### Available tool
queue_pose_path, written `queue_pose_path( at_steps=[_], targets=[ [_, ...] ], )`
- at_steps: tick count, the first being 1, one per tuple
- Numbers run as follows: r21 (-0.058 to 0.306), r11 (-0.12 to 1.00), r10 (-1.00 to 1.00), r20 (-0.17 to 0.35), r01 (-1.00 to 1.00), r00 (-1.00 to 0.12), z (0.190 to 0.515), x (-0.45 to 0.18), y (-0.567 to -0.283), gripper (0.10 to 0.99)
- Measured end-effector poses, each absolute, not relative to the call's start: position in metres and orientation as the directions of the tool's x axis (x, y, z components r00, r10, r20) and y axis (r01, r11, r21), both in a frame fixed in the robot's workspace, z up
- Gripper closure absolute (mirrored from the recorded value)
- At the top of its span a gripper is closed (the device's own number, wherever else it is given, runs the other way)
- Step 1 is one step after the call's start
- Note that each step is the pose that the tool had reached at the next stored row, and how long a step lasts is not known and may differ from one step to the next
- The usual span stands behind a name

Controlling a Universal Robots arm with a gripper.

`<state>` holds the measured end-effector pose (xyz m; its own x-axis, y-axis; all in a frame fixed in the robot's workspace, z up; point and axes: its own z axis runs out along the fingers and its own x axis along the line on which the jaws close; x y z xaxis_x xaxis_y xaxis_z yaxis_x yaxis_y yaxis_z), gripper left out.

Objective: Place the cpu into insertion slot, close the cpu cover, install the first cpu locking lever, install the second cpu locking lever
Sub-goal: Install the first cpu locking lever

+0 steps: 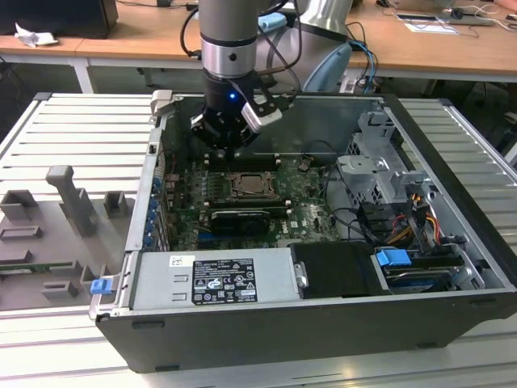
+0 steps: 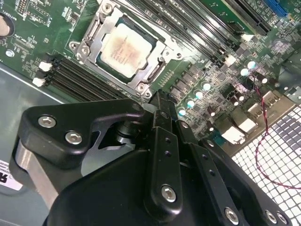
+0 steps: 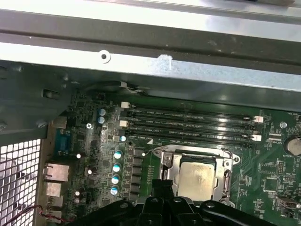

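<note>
**Claw poised beside a loaded socket**

Counter (image 1: 73, 121): ribbed metal, carrying an open computer case (image 1: 452, 242) that spans the middle of the exterior view. Grey fixture blocks (image 1: 74, 200) sit at the exterior view's left.

Green motherboard (image 1: 307, 212): lies flat on the case floor. Long black memory slots (image 3: 188, 125) run side by side along both sides of the socket.

Arm (image 1: 229, 48): comes down from the upper centre of the frame and ends over the far part of the board.

Claw (image 2: 159, 96): appears closed with nothing in it; both wrist views show the black linkages meeting at one tip. It hangs above the board and looks clear of all parts.

Insertion slot (image 1: 237, 187): centre of the exterior view, just below the claw in the frame and slightly toward the exterior view's right.

Cpu cover (image 2: 162, 61): the silver frame plate appears to lie flat over the socket, with its window around the chip.

Cpu (image 2: 126, 49): pale metal face up, seated inside the slot and framed by the cover. Judgement: placing is done and the cover is down.

Key relation: in both wrist views the cpu (image 3: 197, 176) lies just beyond the claw tip (image 3: 162, 188), near but not touching. The chip is square, so it has no long axis, and its edges run skew to the linkages in the second wrist view.
</note>
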<state>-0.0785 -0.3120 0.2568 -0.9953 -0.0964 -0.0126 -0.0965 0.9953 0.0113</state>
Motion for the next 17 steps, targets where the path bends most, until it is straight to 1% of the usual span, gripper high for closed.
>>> queue_pose_path(
  at_steps=[11, 17],
  targets=[
    [0.011, 0.995, -0.096, -0.012, -0.096, -0.995, 0.257, -0.096, -0.311, 0.980],
    [0.011, 0.995, -0.096, -0.013, -0.096, -0.995, 0.256, -0.103, -0.301, 0.980]
  ],
)
